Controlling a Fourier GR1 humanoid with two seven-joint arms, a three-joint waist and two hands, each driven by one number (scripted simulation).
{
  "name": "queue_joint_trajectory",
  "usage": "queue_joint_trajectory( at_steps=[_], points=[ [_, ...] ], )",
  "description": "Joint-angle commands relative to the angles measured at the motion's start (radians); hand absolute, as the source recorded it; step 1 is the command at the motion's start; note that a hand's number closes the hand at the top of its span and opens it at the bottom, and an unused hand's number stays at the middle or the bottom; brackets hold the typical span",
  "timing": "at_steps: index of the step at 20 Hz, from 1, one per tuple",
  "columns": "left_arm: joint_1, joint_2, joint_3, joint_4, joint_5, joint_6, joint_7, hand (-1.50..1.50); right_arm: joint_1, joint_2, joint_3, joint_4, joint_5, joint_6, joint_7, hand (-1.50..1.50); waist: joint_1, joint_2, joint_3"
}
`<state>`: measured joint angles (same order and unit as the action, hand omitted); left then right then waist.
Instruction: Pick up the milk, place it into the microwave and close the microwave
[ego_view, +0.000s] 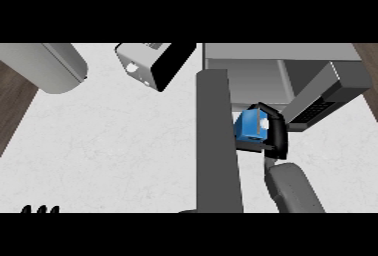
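Note:
The blue milk carton (249, 126) is held off the counter in my right hand (272, 131), whose black fingers curl round it from the right and below. It sits just in front of the open microwave (251, 75), whose grey cavity shows at the top right. The microwave's door (218, 145) swings out toward me as a tall dark grey slab just left of the carton. Only the fingertips of my left hand (38, 210) show, at the lower left edge, pointing up and resting.
A grey rounded appliance (48, 65) lies at the top left. A white and black boxy appliance (151, 61) stands at the top centre. A dark grey angled panel (325, 97) sits right of the microwave. The white counter (111, 150) stretches left of the door.

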<state>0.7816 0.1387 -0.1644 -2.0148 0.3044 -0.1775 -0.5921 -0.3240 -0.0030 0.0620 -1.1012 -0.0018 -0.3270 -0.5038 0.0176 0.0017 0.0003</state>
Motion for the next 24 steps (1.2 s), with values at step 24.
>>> queue_joint_trajectory(
  at_steps=[24],
  points=[
    [-0.076, 0.014, 0.023, 0.084, 0.002, -0.054, -0.010, -1.50, -0.568, -0.180, -0.218, 0.911, 0.044, -0.186, -0.231, 1.50, 0.083, 0.042, 0.004]
  ],
)
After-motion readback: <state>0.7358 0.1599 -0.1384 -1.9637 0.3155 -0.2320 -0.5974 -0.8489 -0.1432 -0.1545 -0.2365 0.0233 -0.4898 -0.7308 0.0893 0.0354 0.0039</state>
